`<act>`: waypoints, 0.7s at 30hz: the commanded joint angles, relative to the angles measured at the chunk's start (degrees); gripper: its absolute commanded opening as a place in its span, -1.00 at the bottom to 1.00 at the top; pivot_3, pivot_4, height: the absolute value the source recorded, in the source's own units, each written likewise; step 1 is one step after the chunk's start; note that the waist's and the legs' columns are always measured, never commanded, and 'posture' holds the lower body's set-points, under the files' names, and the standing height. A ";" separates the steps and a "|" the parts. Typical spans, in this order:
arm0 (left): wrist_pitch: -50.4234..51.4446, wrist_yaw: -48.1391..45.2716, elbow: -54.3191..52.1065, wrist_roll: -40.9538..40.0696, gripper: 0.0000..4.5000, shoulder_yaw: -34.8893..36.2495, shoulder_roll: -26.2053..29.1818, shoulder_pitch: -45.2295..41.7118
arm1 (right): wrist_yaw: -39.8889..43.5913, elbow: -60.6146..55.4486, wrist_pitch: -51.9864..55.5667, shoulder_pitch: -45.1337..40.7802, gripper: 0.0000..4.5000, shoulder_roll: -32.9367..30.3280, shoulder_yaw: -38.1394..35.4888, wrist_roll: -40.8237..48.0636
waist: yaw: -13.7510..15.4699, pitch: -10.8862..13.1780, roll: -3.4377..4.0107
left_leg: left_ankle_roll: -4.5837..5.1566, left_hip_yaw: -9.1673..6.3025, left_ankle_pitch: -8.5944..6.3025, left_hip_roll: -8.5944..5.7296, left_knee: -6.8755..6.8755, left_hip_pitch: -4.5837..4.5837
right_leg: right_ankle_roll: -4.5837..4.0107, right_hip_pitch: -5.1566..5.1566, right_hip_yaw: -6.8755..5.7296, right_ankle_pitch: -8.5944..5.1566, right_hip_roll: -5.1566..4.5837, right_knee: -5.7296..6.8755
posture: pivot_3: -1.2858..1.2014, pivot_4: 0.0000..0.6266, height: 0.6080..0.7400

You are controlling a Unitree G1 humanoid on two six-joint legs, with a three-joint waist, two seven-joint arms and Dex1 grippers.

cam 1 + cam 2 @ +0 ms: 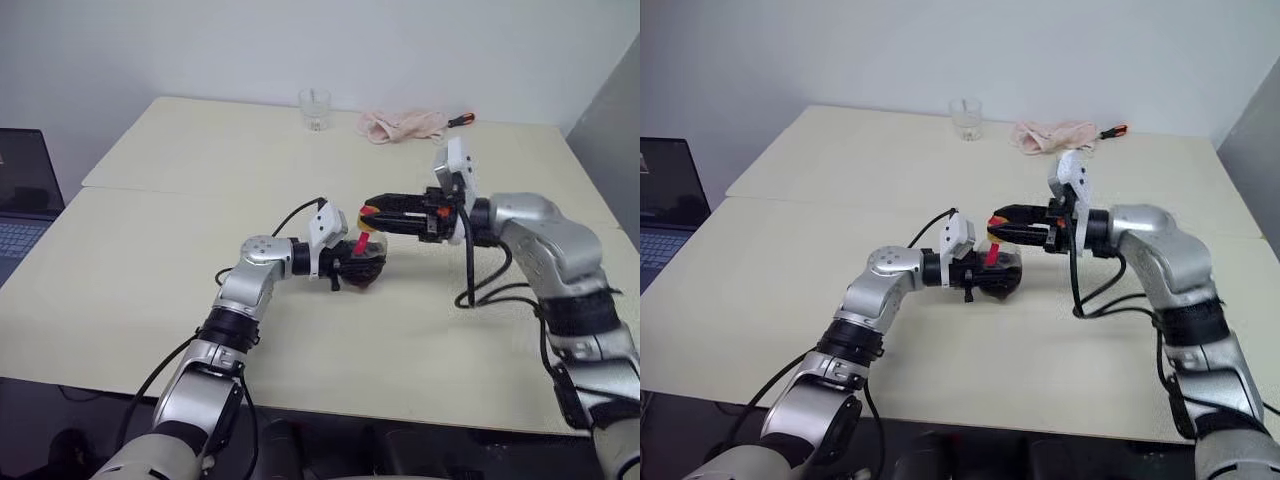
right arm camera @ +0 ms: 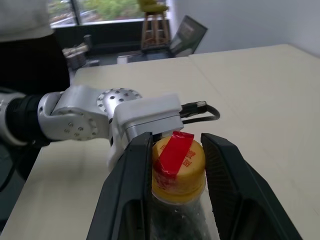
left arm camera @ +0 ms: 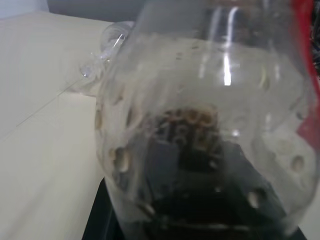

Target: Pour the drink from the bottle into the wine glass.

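Observation:
Over the middle of the table my left gripper [image 1: 352,268] is shut on the body of the small clear bottle [image 1: 368,258], which stands upright. Dark drink [image 3: 200,200] fills its lower part, up close in the left wrist view. My right gripper [image 2: 177,142] reaches in level from the right and is shut on the yellow cap [image 2: 178,167], one black finger [image 2: 131,170] on each side; a red strip lies over the cap. A clear glass stands at the table's far edge, the wine glass [image 1: 315,108].
A pink cloth [image 1: 403,125] and an orange-handled tool [image 1: 460,120] lie at the far edge, right of the glass. An open laptop [image 1: 25,195] sits off the table's left side. A person in a pale top and dark lower clothes [image 2: 30,45] shows at the left edge of the right wrist view.

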 commanded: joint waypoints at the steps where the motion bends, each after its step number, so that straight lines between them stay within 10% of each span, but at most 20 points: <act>1: 0.25 -0.38 -5.56 -2.36 -0.42 -0.52 -1.20 -0.52 | 3.79 7.01 -5.48 -4.44 -0.48 0.21 0.09 -4.14 | 0.22 0.06 0.07 | 0.00 -0.04 0.00 0.01 0.00 -0.01 | 0.00 0.00 -0.01 0.00 0.00 -0.01 | 0.03 -0.52 1.00; 7: 0.69 0.00 -6.79 -2.38 -0.42 -0.62 -0.72 0.53 | 3.09 -4.58 5.33 0.27 -0.48 -2.91 -4.00 2.28 | 1.06 0.14 0.20 | -0.03 0.09 0.01 -0.01 -0.01 -0.15 | 0.00 0.00 -0.03 -0.09 -0.24 -0.13 | 0.03 -0.52 1.00; 16: -0.19 -1.38 -4.60 -2.35 -0.42 -2.31 -2.16 -0.78 | -14.93 -27.98 18.55 5.82 0.90 -4.63 -13.49 7.30 | 1.00 0.24 0.35 | -0.04 0.15 0.01 -0.04 0.01 -0.05 | 0.02 0.00 -0.01 -0.11 -0.27 0.02 | 0.03 -0.52 1.00; 21: -1.99 -1.18 -1.92 -0.88 -0.42 -3.07 -3.10 -1.62 | -30.44 -39.00 27.92 9.97 1.00 -1.49 -18.14 10.24 | 0.60 0.24 0.35 | -0.03 0.00 0.01 -0.05 0.01 -0.05 | 0.01 0.06 0.04 -0.10 -0.27 0.03 | 0.03 -0.52 1.00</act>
